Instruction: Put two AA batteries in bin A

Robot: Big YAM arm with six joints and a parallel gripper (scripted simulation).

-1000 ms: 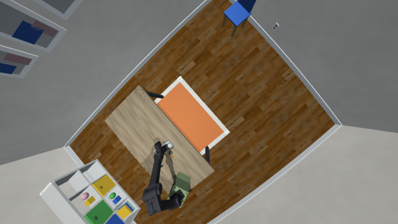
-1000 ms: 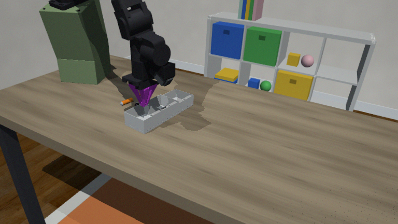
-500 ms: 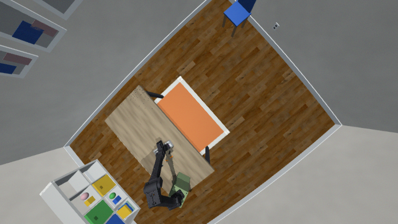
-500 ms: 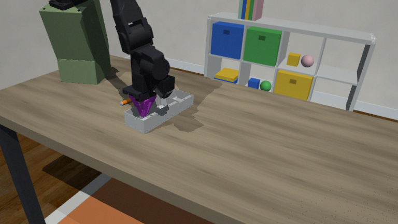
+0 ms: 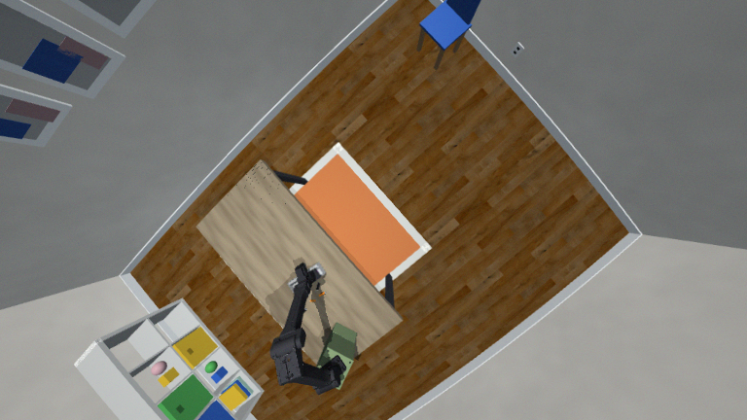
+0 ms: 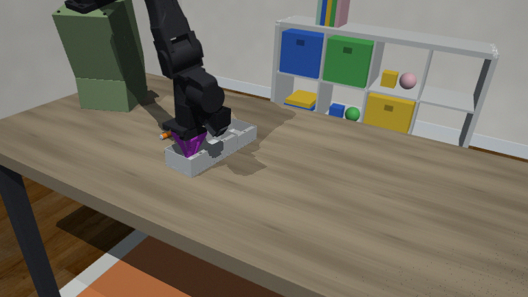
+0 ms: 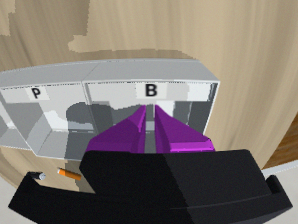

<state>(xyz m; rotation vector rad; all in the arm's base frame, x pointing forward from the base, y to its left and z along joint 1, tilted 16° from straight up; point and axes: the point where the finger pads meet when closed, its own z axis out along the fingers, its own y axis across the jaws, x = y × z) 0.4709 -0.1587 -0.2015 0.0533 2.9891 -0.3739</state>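
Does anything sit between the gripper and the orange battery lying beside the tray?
Yes, apparently. The shut gripper seems dipped inside the grey bin tray, and the orange battery lies on the table outside it, so the tray's wall stands between them.

You see the black arm (image 6: 184, 70) reach down from the green pedestal (image 6: 100, 58) at the back left of the wooden worktop (image 6: 332, 192). Its purple end effector (image 6: 190, 147) points down inside the near end compartment of the grey bin row (image 6: 217, 157), its fingers nearly together with nothing visible between them. One orange battery (image 6: 165, 135) lies on the worktop just behind that bin, partly hidden by the wrist. Behind the worktop stands a white shelf unit (image 6: 387, 36) with coloured boxes.
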